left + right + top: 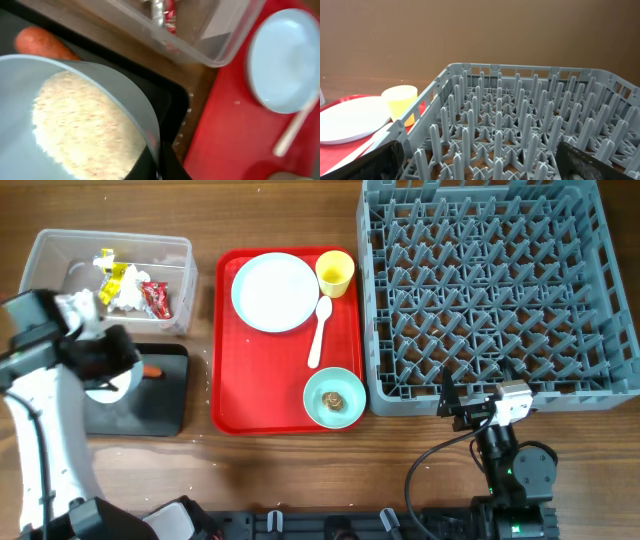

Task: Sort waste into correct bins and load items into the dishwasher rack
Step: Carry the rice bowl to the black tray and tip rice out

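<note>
One tilted rice bowl (120, 100), left fingers (112, 368) gripping it, right fingers (375, 162) apart.

Bright, even light from above, only soft shadows beside the dishwasher rack (490, 290). Left wrist view is smeared: bowl (75, 125) close and soft, plate (287, 60) motion-blurred. Right wrist view crisp.

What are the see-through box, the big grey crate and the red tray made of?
The see-through box looks like thin clear plastic, a bit glossy: the wrappers show through its walls. The big grey crate looks like hard plastic, matt, one even colour, moulded into a stiff grid. The red tray is probably plastic too: smooth, rounded corners, slight sheen.
</note>
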{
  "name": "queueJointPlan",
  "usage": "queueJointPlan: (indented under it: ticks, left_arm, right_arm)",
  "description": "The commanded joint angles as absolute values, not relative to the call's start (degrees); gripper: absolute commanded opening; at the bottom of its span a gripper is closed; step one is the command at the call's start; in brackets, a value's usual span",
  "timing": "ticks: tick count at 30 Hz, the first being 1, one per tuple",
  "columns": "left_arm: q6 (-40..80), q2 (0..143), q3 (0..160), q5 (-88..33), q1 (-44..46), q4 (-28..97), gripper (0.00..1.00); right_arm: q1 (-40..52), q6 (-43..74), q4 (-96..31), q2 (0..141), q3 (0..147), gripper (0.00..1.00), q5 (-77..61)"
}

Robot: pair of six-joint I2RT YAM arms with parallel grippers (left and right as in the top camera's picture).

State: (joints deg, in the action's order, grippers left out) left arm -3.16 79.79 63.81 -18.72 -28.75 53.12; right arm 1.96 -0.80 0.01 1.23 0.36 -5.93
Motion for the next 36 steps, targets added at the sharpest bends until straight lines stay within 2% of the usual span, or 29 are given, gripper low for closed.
queueJointPlan:
  ticks: [1,10,13,16,21,36]
  left_arm:
    - [-11.7,79.0,63.5,-39.6,-37.8,52.7,0.04]
    - [-11.8,83.1,52.9,-50.6,-47.3,41.1,0.04]
    - [-11.9,84.2,49.6,-57.3,-50.3,38.3,0.04]
    - [-15.1,84.3,47.2,-70.5,-54.4,38.9,0.04]
    - [-15.1,84.3,44.4,-73.7,-57.0,39.4,0.04]
    - [-27.4,84.3,38.8,-89.7,-69.7,39.0,0.04]
  right_arm:
    - [2.1,-1.4,0.4,1.3,0.3,1.00,-5.8]
    - [2.1,-1.5,0.4,1.3,0.3,1.00,-5.8]
    - [2.1,-1.5,0.4,1.3,0.3,1.00,-5.8]
    - [2.1,-1.5,0.4,1.3,0.3,1.00,-5.8]
    - [2.1,-1.4,0.4,1.3,0.3,1.00,-5.8]
    - [2.1,-1.5,0.4,1.3,0.3,1.00,-5.8]
